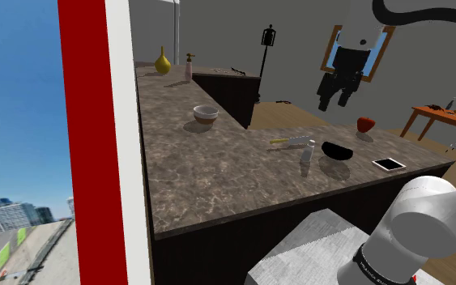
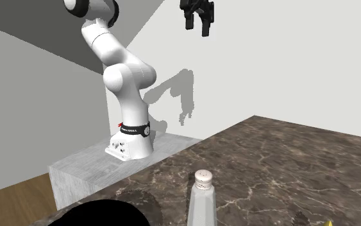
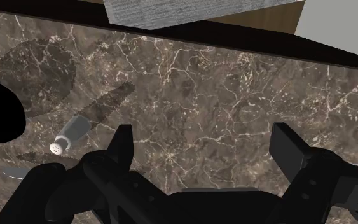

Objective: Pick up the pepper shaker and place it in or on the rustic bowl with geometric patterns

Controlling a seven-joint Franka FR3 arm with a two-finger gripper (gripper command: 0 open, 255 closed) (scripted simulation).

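The pepper shaker (image 1: 307,154) is a pale, slim bottle with a perforated cap, standing upright on the brown marble counter (image 1: 218,170). It rises close to the camera in the second exterior view (image 2: 202,196). In the wrist view the pepper shaker (image 3: 69,135) lies off to one side of the fingers, far below them. The rustic bowl (image 1: 206,115), whitish with a brown base, sits farther back on the counter. My black gripper (image 1: 334,102) hangs high above the counter, open and holding nothing; in the other views the gripper (image 2: 197,27) (image 3: 206,146) has its fingers wide apart.
A black bowl (image 1: 338,151) stands right beside the shaker, and a red apple (image 1: 366,124) behind it. A white tablet (image 1: 389,164) lies near the counter's edge. A yellowish utensil (image 1: 287,142), a yellow vase (image 1: 163,61) and a soap bottle (image 1: 189,66) are also on the counter.
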